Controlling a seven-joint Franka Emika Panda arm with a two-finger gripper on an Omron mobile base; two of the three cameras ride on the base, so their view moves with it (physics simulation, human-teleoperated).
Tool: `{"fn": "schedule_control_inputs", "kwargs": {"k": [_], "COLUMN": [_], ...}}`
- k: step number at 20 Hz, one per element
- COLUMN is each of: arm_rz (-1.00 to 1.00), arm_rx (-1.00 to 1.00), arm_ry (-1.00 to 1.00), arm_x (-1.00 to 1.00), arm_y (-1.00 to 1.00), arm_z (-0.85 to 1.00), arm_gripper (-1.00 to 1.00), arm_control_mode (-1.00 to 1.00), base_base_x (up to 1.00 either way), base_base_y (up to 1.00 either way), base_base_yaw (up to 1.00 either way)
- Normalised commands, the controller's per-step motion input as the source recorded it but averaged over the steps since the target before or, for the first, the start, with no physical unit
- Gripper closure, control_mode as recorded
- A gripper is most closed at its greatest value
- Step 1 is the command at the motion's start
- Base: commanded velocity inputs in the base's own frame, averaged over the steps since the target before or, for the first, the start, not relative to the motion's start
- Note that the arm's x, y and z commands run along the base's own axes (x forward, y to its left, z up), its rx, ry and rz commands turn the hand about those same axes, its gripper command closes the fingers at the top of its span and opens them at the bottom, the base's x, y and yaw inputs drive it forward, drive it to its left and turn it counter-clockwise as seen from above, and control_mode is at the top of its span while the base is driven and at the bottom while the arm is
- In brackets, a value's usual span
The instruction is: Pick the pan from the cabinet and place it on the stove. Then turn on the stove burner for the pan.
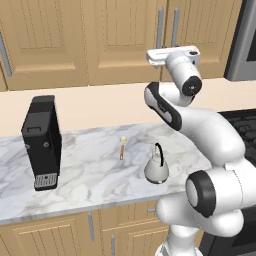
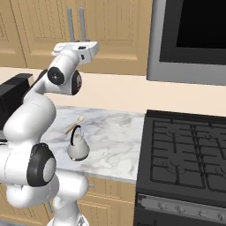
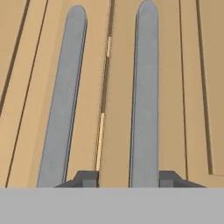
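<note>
The cabinet (image 1: 125,35) is a tan wall cabinet with both doors closed, and the pan is hidden. My gripper (image 3: 129,178) is raised against the two long grey bar handles (image 3: 144,96) at the door seam. The right-hand bar in the hand view runs between my fingertips (image 3: 169,177), and the jaws are open around it. The left bar (image 3: 63,105) lies outside the fingers. From the base, the hand (image 1: 172,54) (image 2: 75,46) points at the doors. The stove (image 2: 190,145) is a black gas range with dark grates, to the right of the counter.
A silver kettle (image 1: 156,170) (image 2: 78,148) stands on the marble counter (image 1: 90,165) below the arm. A black coffee machine (image 1: 42,140) sits at the left. A small wooden item (image 1: 122,146) stands mid-counter. A microwave (image 2: 190,39) hangs above the stove.
</note>
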Motion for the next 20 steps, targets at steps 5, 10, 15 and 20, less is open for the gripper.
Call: {"fn": "schedule_control_inputs", "kwargs": {"k": [5, 10, 15, 20], "arm_rz": [0.07, 0.11, 0.14, 0.11], "arm_rx": [0.01, 0.00, 0.00, 0.00], "arm_ry": [0.05, 0.09, 0.04, 0.02], "arm_x": [0.00, 0.00, 0.00, 0.00], "arm_y": [-0.10, -0.07, -0.07, -0.02], "arm_z": [0.00, -0.01, -0.09, -0.14], "arm_gripper": [1.00, 1.00, 1.00, 1.00], "arm_control_mode": [-1.00, -1.00, -1.00, -1.00], "base_base_x": [0.00, 0.00, 0.00, 0.00], "base_base_y": [0.00, 0.00, 0.00, 0.00], "base_base_yaw": [0.00, 0.00, 0.00, 0.00]}}
